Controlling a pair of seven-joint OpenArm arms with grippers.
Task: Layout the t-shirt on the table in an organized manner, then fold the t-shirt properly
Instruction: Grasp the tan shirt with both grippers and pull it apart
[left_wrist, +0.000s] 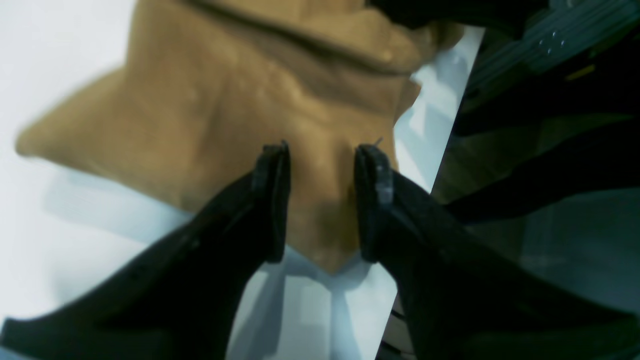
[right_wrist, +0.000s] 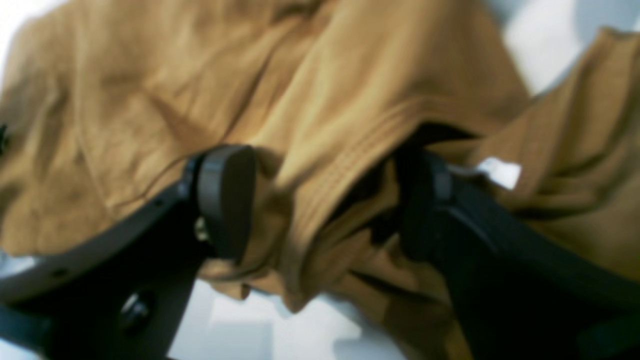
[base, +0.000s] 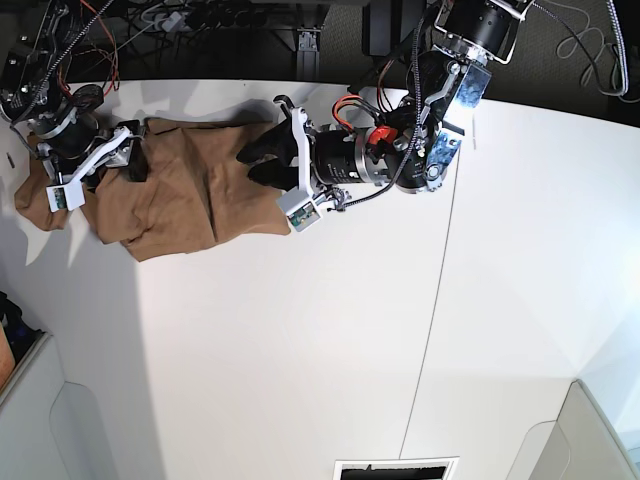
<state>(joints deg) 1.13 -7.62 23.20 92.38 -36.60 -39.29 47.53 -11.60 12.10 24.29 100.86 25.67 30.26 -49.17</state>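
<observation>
Lying between both grippers, t-shirt (base: 190, 190)

You had the t-shirt (base: 190, 190) lying on the desk (base: 330, 340) at its far left in the base view, close to the back edge. The left tool (base: 262, 165) sat at the shirt's right end, over the cloth. The right tool (base: 130, 155) sat toward its left end, cloth bunched between its jaws.
</observation>
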